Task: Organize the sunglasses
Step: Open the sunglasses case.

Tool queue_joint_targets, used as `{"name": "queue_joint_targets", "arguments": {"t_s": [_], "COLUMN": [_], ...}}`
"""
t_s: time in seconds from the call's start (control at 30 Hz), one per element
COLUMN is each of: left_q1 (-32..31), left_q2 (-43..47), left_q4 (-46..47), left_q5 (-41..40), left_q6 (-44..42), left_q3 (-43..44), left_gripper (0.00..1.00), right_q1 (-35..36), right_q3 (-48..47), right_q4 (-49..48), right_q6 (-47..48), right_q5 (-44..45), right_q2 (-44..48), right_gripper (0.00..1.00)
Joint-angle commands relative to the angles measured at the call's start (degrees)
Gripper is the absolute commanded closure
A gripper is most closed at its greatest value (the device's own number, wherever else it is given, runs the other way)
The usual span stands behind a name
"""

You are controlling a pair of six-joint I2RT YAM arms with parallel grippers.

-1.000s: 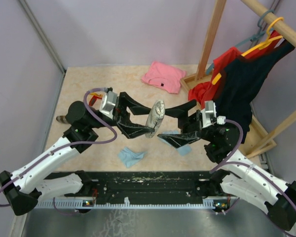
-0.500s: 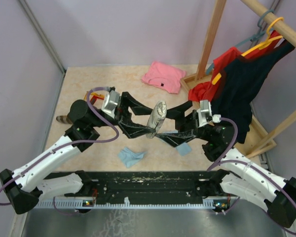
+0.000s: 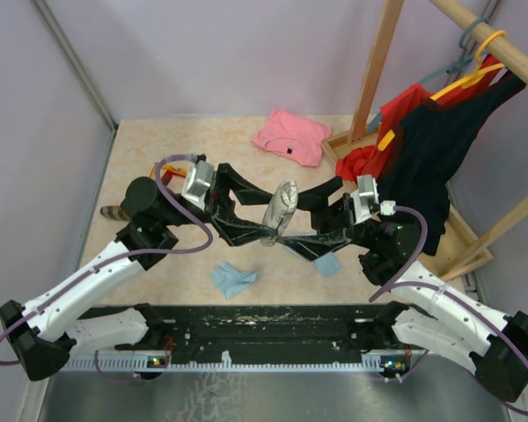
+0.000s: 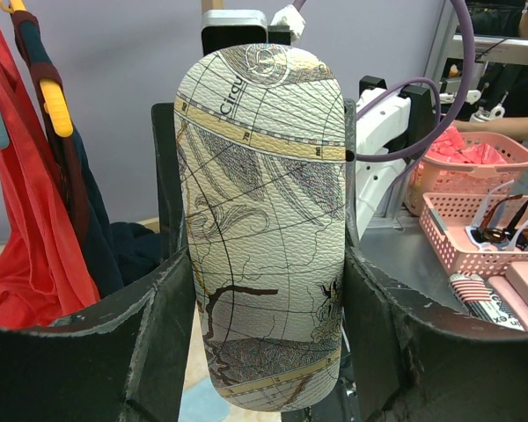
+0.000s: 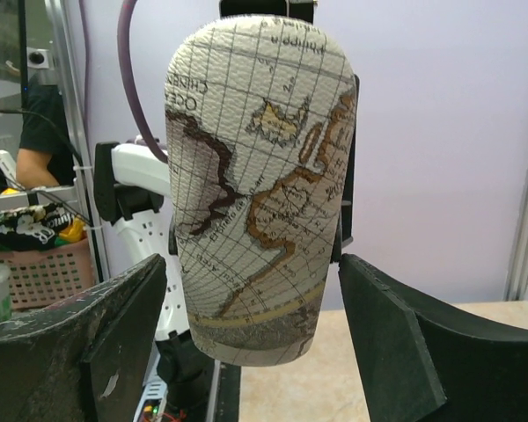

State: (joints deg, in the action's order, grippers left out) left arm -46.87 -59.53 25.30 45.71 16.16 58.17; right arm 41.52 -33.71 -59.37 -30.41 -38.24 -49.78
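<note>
A grey map-patterned glasses case stands upright in mid-air between my two grippers. My left gripper is shut on it; in the left wrist view both fingers press the sides of the case. My right gripper is open, its fingers on either side of the case with small gaps. A small orange-red item lies half hidden behind the left arm's cable; I cannot tell if it is sunglasses. No other sunglasses show on the table.
Two light blue cloths lie on the table near the front. A brown striped object lies at the left edge. A pink garment lies at the back. A wooden clothes rack with hanging clothes stands at the right.
My right gripper has barely moved; its open fingers flank the case. The left gripper and the case have barely moved.
</note>
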Motion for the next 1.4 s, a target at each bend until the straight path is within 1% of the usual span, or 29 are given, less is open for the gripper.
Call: {"name": "queue_joint_targets", "arguments": {"t_s": [0.0,0.13,0.23,0.37,0.53,0.7,0.77,0.9,0.93,1.13,1.17,1.23,1.37], "left_q1": [-0.1,-0.1,-0.1,-0.1,-0.1,-0.2,-0.3,-0.6,-0.9,-1.9,-2.0,-2.2,-2.2], "left_q2": [-0.1,-0.2,-0.1,0.6,1.2,2.0,1.9,0.7,-0.1,-2.1,-2.4,-3.1,-3.5], "left_q4": [1.7,1.6,1.4,-0.1,-5.3,-10.6,-12.6,-17.4,-19.7,-24.5,-25.1,-26.2,-27.3], "left_q5": [0.7,0.6,0.1,-2.2,-6.8,-14.5,-17.3,-24.0,-28.8,-41.1,-42.4,-44.9,-47.2], "left_q6": [-0.6,-0.6,-1.0,-2.2,-5.5,-9.8,-11.6,-14.4,-15.6,-18.8,-19.2,-19.9,-20.4], "left_q3": [2.0,2.0,1.9,2.1,3.3,4.4,5.0,7.1,8.2,10.2,10.5,11.2,11.5], "left_gripper": [0.99,0.99,0.99,0.99,0.99,0.99,1.00,1.00,1.00,1.00,1.00,1.00,1.00], "right_q1": [0.2,0.2,0.2,0.2,0.2,0.2,0.2,0.2,0.2,0.2,0.2,0.2,0.2], "right_q3": [-3.3,-3.5,-3.5,-3.3,-3.9,-6.0,-6.8,-9.1,-10.6,-13.7,-13.7,-13.8,-12.8], "right_q4": [-4.2,-3.2,-1.6,0.7,6.8,18.9,22.7,30.1,34.0,41.7,42.1,41.9,39.2], "right_q6": [-1.3,-1.3,-0.7,0.2,1.5,3.7,4.0,4.0,2.8,-1.0,-1.4,-1.7,-0.8], "right_q5": [0.0,0.4,0.9,3.0,8.6,17.4,21.2,29.0,32.9,41.1,41.7,40.8,37.1], "right_q2": [-0.3,-0.4,-0.4,0.1,1.4,2.4,2.5,2.0,1.4,-0.1,-0.3,-0.6,0.0], "right_gripper": [0.22,0.33,0.45,0.56,0.65,0.73,0.74,0.75,0.74,0.73,0.71,0.63,0.38]}}
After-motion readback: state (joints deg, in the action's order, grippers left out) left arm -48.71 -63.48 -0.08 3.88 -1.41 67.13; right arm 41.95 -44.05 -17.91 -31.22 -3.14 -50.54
